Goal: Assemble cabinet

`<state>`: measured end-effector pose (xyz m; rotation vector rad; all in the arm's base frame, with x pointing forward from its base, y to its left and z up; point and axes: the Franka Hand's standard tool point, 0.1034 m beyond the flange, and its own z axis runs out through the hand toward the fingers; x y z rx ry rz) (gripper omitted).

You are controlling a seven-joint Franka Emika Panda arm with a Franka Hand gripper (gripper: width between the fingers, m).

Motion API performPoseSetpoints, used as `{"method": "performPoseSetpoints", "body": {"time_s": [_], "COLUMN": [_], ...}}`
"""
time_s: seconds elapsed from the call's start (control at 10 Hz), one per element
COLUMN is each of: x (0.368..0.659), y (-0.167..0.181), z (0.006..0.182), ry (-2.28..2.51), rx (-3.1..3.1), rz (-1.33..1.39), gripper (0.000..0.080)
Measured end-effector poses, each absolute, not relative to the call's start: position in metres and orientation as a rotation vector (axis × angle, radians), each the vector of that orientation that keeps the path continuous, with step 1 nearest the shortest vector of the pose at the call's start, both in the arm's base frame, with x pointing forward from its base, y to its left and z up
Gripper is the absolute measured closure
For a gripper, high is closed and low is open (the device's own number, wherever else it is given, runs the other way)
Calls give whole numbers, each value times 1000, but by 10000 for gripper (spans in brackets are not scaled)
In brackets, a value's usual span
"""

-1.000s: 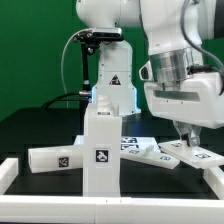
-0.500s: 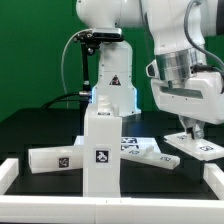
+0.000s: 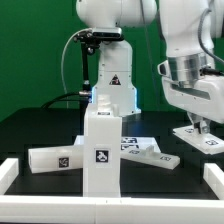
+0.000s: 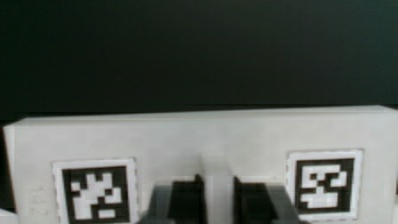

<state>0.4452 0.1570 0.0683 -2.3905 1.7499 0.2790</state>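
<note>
Wide exterior, close wrist; shared panel.

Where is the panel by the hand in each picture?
Exterior view: the panel lies low at that view's far right, under the hand.
Wrist view: the panel spans the picture, two tags showing, just beyond the hand.
Shared landmark: the hand, shut on the panel.

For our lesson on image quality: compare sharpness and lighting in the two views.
Wrist view: soft, the tags on the white panel fuzzy-edged, set against plain black. Exterior view: sharper, evenly lit, the upright cabinet box bright against the black table.
</note>
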Motion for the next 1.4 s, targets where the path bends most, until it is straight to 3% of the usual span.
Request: {"method": "performPoseSetpoints", "body": {"time_s": [0.3, 0.5, 0.7, 1.0, 1.1, 1.2, 1.4], "x": [441, 412, 408, 410, 410, 407, 410], "y": [156, 158, 156, 156, 155, 152, 137], "z": [63, 45, 32, 32, 32, 32, 49], "ry": [1738, 1724, 1739, 1741, 1732, 1666, 1609], "rx": [-2405, -2462, -2470, -2462, -2468, -2516, -2542], "rz": [263, 274, 285, 277, 277, 301, 349], "gripper": [735, 735, 735, 735, 515, 515, 188]}}
